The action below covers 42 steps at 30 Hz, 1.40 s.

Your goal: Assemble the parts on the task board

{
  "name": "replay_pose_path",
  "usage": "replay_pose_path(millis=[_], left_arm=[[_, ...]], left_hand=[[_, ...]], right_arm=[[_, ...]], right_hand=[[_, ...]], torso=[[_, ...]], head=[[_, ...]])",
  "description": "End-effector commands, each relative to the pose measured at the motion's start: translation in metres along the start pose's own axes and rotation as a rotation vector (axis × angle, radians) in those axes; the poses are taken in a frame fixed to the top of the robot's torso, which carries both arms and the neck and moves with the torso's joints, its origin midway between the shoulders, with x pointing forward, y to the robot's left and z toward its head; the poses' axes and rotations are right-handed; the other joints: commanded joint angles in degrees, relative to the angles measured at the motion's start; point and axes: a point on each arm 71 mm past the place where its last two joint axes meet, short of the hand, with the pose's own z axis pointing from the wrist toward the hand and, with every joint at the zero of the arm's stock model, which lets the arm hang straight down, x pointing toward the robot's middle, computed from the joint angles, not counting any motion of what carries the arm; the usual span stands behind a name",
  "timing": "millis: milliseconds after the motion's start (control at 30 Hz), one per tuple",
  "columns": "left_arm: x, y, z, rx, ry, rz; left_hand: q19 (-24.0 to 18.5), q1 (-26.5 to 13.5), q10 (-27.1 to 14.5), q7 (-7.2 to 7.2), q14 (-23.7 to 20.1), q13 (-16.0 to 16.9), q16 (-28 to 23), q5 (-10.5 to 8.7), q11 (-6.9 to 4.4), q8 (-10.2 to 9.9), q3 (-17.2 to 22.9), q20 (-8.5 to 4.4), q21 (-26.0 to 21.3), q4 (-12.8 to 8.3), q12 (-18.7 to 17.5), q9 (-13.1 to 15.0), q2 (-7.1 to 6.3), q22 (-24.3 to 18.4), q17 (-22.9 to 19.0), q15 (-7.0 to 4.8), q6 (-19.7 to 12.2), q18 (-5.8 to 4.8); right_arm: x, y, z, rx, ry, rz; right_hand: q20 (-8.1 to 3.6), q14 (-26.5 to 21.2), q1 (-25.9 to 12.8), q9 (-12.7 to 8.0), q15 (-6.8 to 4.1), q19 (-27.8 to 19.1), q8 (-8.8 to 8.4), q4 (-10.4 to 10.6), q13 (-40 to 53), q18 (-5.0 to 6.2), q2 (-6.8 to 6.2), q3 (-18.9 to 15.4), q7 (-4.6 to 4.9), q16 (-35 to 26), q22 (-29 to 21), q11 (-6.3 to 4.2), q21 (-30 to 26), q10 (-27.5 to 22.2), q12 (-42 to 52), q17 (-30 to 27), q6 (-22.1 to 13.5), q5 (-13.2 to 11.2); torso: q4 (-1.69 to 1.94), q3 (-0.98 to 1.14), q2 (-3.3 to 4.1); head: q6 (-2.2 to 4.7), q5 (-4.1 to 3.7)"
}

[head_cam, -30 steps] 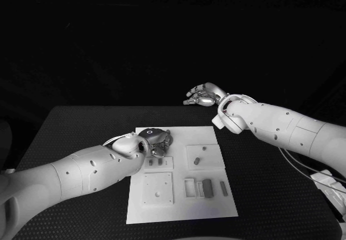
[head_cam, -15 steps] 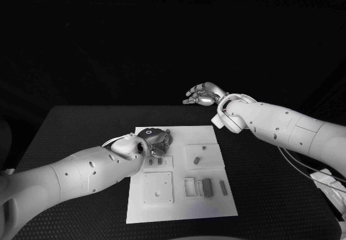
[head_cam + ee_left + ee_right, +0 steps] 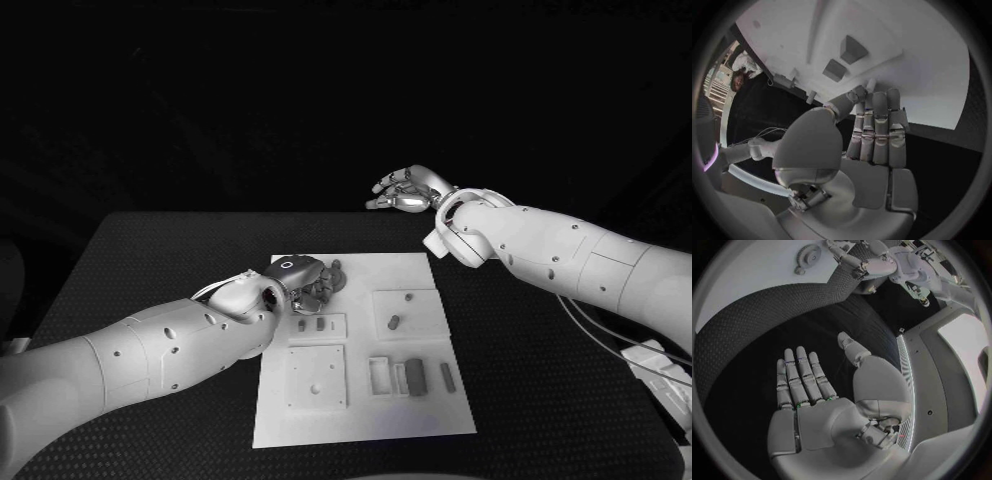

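The white task board lies mid-table. Small grey parts sit on it: a pair in a left-hand recess, one further right, and two bars near the right edge. My left hand hovers over the board's far left corner with its fingers curled and nearly closed, holding nothing. The left wrist view shows those fingers reaching toward two parts on the board. My right hand hangs beyond the board's far edge, with flat, spread fingers and an empty palm.
Raised square plates and a frame stand on the board. Black table mat surrounds it on all sides. Pale cables lie at the table's right edge beside my right arm.
My left hand's fingers have closed a little and risen slightly, and the hand has drawn slightly back to the left. The right hand has not moved.
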Motion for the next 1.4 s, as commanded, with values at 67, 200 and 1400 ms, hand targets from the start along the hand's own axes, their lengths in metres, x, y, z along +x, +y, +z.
replay_pose_path(millis=[67,200,1400], left_arm=[[-0.011,-0.001,0.000,0.018,-0.076,-0.050],[-0.016,-0.001,0.000,0.017,-0.077,-0.080],[-0.020,0.020,-0.015,-0.023,0.093,-0.087]], left_hand=[[0.52,0.13,0.50,0.06,0.45,0.48,0.02,0.34,-0.06,0.23,0.39,0.07,0.13,0.07,0.07,0.06,0.50,0.10,0.08,0.10,0.37,0.61],[0.56,0.12,0.51,0.05,0.47,0.48,0.00,0.35,-0.07,0.22,0.40,0.06,0.12,0.08,0.05,0.06,0.50,0.11,0.09,0.09,0.38,0.60],[0.85,-0.42,0.82,0.04,0.77,0.60,-0.16,0.46,-0.15,0.06,0.20,-0.11,0.00,0.11,-0.24,0.18,0.93,0.42,0.48,-0.03,0.50,0.48]], right_arm=[[0.001,0.002,0.000,-0.013,0.012,0.008],[0.002,0.002,0.000,-0.013,0.014,0.010],[-0.002,-0.002,-0.002,-0.005,0.007,0.007]], right_hand=[[0.04,-0.40,-0.07,-0.07,0.09,-0.36,0.26,0.27,-0.06,-0.82,-0.37,0.04,3.77,-0.26,0.07,0.26,-0.30,0.03,-0.33,-0.07,-0.31,-0.20],[0.04,-0.41,-0.09,-0.07,0.10,-0.37,0.27,0.30,-0.07,-0.83,-0.36,0.04,3.77,-0.26,0.10,0.27,-0.31,0.04,-0.34,-0.07,-0.30,-0.20],[0.01,-0.43,-0.04,-0.12,0.10,-0.38,0.34,0.39,-0.11,-0.84,-0.39,0.05,3.75,-0.25,0.32,0.26,-0.40,0.08,-0.40,-0.08,-0.31,-0.20]], torso=[[0.01,-0.01,0.02],[0.01,-0.03,0.00],[-0.08,0.05,0.06]], head=[[0.09,0.10],[0.19,0.23],[-0.01,0.33]])
